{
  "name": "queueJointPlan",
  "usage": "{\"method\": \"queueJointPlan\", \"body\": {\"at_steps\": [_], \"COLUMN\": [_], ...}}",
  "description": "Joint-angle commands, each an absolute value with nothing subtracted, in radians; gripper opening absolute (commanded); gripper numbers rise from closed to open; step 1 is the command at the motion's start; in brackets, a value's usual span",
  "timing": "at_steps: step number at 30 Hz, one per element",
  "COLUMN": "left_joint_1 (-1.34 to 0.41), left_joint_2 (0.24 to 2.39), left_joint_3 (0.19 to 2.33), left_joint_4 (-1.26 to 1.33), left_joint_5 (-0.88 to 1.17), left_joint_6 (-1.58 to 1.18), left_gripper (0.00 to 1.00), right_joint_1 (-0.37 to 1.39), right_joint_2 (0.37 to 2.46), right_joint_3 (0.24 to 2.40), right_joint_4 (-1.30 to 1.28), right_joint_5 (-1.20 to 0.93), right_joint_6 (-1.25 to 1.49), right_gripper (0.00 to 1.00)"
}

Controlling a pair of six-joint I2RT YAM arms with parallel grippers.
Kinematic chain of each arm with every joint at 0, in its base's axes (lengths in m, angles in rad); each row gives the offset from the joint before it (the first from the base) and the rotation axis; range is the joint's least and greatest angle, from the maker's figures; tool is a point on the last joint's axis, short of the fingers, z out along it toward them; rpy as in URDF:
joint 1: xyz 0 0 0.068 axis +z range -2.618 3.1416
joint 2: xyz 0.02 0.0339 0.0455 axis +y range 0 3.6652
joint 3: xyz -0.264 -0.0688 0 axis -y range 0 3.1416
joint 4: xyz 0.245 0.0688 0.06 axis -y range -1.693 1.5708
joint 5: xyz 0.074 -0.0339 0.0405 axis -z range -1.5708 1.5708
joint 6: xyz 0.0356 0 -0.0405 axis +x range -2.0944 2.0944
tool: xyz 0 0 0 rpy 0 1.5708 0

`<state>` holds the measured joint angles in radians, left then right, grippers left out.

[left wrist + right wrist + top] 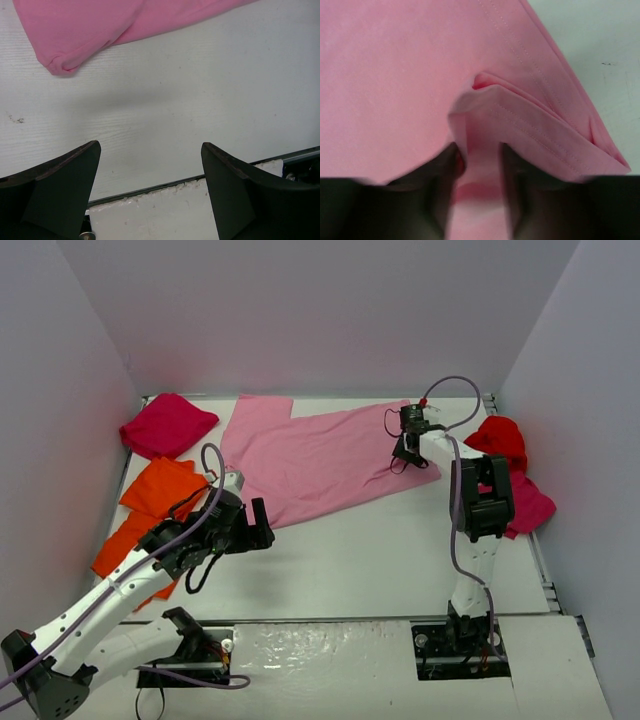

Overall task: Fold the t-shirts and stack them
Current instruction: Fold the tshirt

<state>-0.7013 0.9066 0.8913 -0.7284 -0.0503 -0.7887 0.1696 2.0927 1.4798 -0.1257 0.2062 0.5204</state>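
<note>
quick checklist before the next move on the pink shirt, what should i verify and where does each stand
1. Left tool free: ok. Its jaws stand wide with nothing between them, only bare table below.
2. Right tool grip on the pink t-shirt: cannot tell. A pleat of hem sits between its fingers, but the pictures don't show whether it is clamped or loose.
3. Pink t-shirt lying flat: not ok. It is puckered at the right tool, and its corner near the left tool is rolled under.
4. Other shirts folded: not ok. The orange t-shirts, magenta t-shirt and red t-shirt lie in loose heaps at the sides.
</note>
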Motion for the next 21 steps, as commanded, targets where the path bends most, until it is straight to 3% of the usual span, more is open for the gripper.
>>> {"method": "queueJointPlan", "body": {"at_steps": [1, 4, 6, 8, 10, 12, 15, 21], "left_joint_1": [-0.709, -0.710, -0.710, -0.709, -0.708, -0.707, -0.707, -0.707], "left_joint_2": [0.906, 0.942, 0.997, 1.063, 1.132, 1.222, 1.360, 1.540], "left_joint_3": [0.916, 0.913, 0.923, 0.941, 0.955, 0.968, 1.003, 1.118], "left_joint_4": [-0.696, -0.648, -0.618, -0.607, -0.578, -0.538, -0.513, -0.494], "left_joint_5": [-0.069, -0.052, -0.029, -0.029, -0.016, -0.001, 0.060, 0.084], "left_joint_6": [-0.787, -0.785, -0.784, -0.799, -0.806, -0.810, -0.815, -0.798], "left_gripper": [0.79, 0.79, 0.72, 0.57, 0.32, 0.03, 0.00, 0.00], "right_joint_1": [0.175, 0.184, 0.187, 0.187, 0.189, 0.191, 0.190, 0.195], "right_joint_2": [1.984, 1.881, 1.805, 1.740, 1.701, 1.691, 1.699, 1.767], "right_joint_3": [1.470, 1.415, 1.341, 1.272, 1.188, 1.141, 1.096, 1.105], "right_joint_4": [-0.061, -0.054, -0.055, -0.054, -0.051, -0.052, -0.063, -0.024], "right_joint_5": [0.271, 0.276, 0.238, 0.204, 0.161, 0.154, 0.148, 0.112], "right_joint_6": [0.489, 0.465, 0.490, 0.518, 0.532, 0.530, 0.512, 0.470], "right_gripper": [0.66, 0.70, 0.60, 0.48, 0.36, 0.15, 0.00, 0.00]}}
